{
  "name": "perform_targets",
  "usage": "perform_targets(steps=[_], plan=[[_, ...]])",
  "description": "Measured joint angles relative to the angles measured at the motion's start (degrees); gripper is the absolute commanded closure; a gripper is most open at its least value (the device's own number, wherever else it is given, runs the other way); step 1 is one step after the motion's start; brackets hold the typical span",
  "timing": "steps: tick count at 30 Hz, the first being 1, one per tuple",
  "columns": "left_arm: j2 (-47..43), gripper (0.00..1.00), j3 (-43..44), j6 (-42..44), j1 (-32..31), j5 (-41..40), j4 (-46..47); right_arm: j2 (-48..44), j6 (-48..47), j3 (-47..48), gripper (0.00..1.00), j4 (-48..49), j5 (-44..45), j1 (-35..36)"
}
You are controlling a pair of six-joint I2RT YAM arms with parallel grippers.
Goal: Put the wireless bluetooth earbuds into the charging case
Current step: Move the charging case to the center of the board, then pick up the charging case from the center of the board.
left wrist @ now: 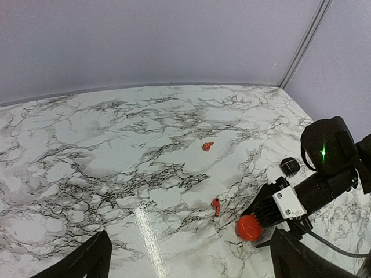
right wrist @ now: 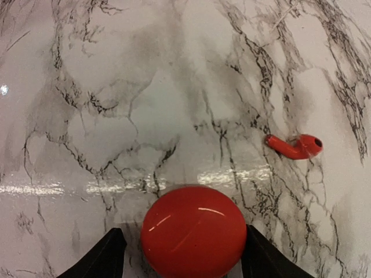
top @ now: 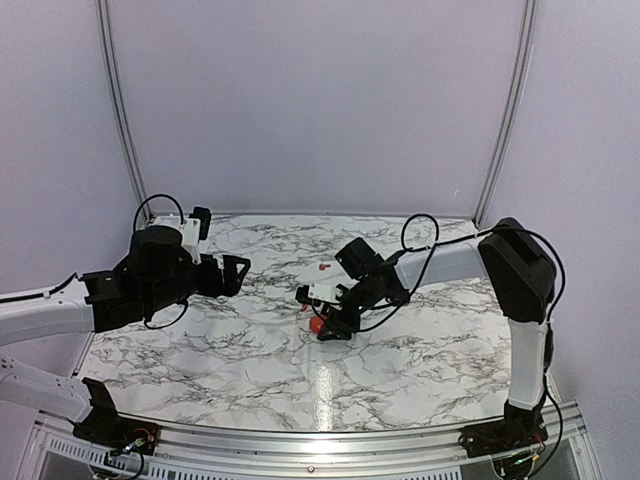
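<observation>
Right gripper straddling red case, red earbud nearby, apart

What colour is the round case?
The round case is shiny red; clearest in the right wrist view.

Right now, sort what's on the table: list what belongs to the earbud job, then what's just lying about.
Job: red case; near red earbud, beside that case; far red earbud.
Lying about: black case, with no black earbuds in view.
</observation>
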Motion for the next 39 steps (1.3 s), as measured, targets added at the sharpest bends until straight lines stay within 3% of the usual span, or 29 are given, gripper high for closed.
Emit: perform_targets(steps=[13,24,39], plan=[[-0.02,0.01,-0.04,-0.87,0.46,1.25,0.11,-5.49,3.13,-6.75,0.25,-0.66,1.09,4.44],[-0.09,0.01,-0.09,-1.27,0.55,1.66,0.13,-4.04,2.16,-5.03,0.27,-0.61,1.31,5.03],[-0.42,0.01,-1.49,-2.82,2.19,3.72,0.39,-2.8,1.57,-3.61,0.51,-0.39,0.5,4.44]])
